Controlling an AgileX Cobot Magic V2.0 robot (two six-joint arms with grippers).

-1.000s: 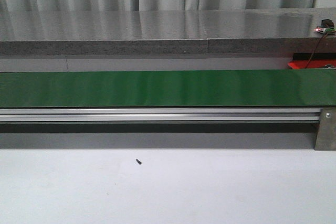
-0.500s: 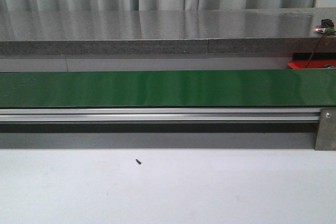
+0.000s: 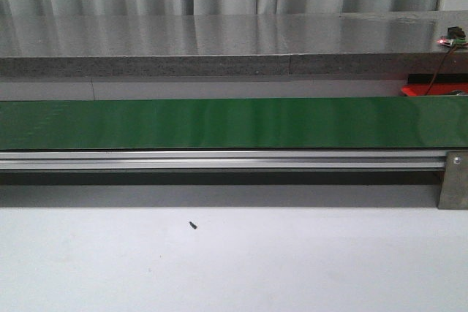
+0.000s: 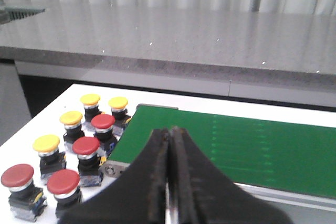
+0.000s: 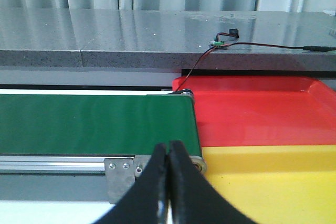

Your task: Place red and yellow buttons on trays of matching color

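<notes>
In the left wrist view, several red buttons (image 4: pixel 86 146) and yellow buttons (image 4: pixel 46 143) stand in a cluster on the white table beside the end of the green conveyor belt (image 4: pixel 252 148). My left gripper (image 4: pixel 169 132) is shut and empty, over the belt's near corner, to the right of the cluster. In the right wrist view, my right gripper (image 5: pixel 168 147) is shut and empty above the belt's other end. There the red tray (image 5: pixel 257 109) lies beyond the yellow tray (image 5: pixel 273 182). A sliver of the red tray (image 3: pixel 428 90) shows in the front view.
The green belt (image 3: pixel 219 123) runs across the front view on an aluminium rail (image 3: pixel 219 158). A grey stone counter (image 3: pixel 219 45) stands behind it. A small black speck (image 3: pixel 193 225) lies on the white table. A wired sensor (image 5: pixel 223 39) sits on the counter above the red tray.
</notes>
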